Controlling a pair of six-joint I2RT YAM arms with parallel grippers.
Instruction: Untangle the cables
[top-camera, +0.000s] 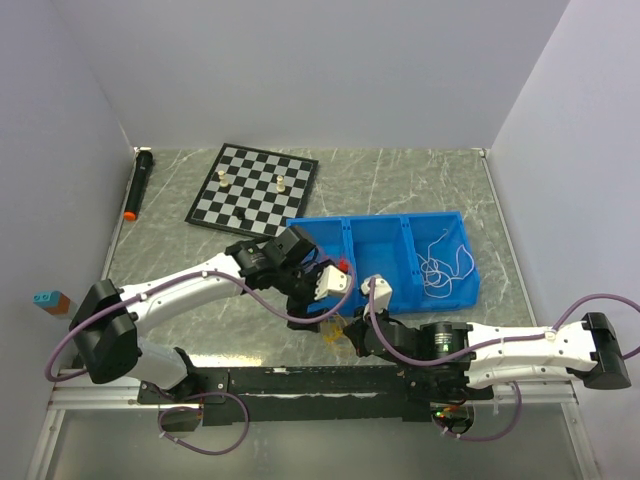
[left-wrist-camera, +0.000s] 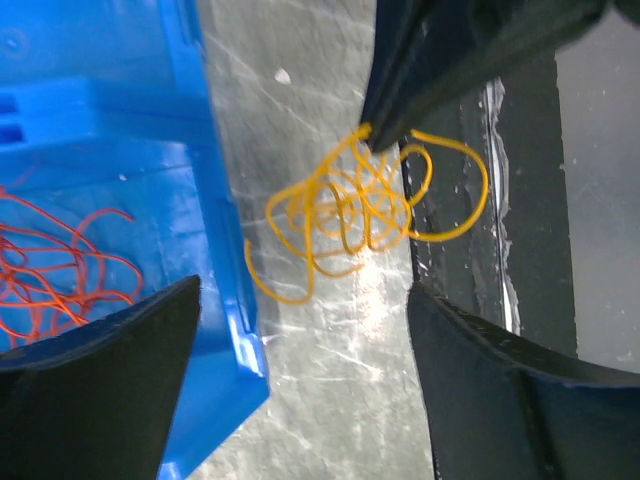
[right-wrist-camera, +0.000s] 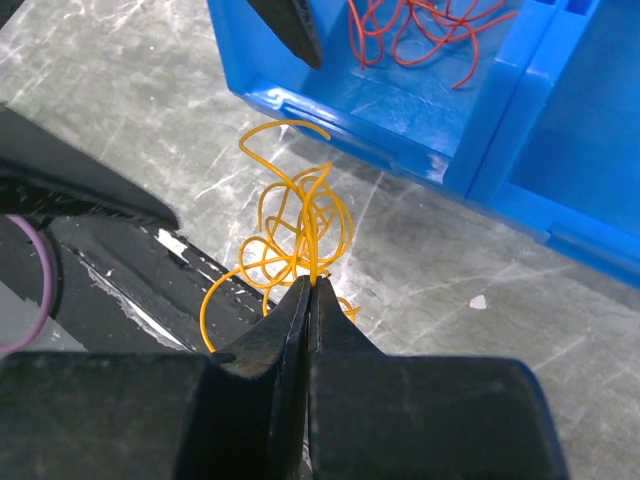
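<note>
You're looking at the grey table (top-camera: 420, 180) first, w/ the blue bin (top-camera: 385, 219) sitting mid-right, 3 compartments across. The chessboard (top-camera: 255, 185) is lying behind it, to the left. Your left gripper (left-wrist-camera: 300, 400) is hanging over the bin's near-left corner, fingers spread wide, nothing btwn them. Your right gripper (right-wrist-camera: 310, 290) is pinching 1 strand of the orange cable (right-wrist-camera: 300, 215), tips pressed tight together. That orange tangle is hanging in the air from it, near the bin's near-left corner, apart from the bin wall, w/ 1 loop dangling in front of the black rail (top-camera: 300, 382) at the near edge. The red cable (left-wrist-camera: 60, 270) is lying loose in the left compartment, and the white cable (top-camera: 440, 262) is curling in the right 1.
</note>
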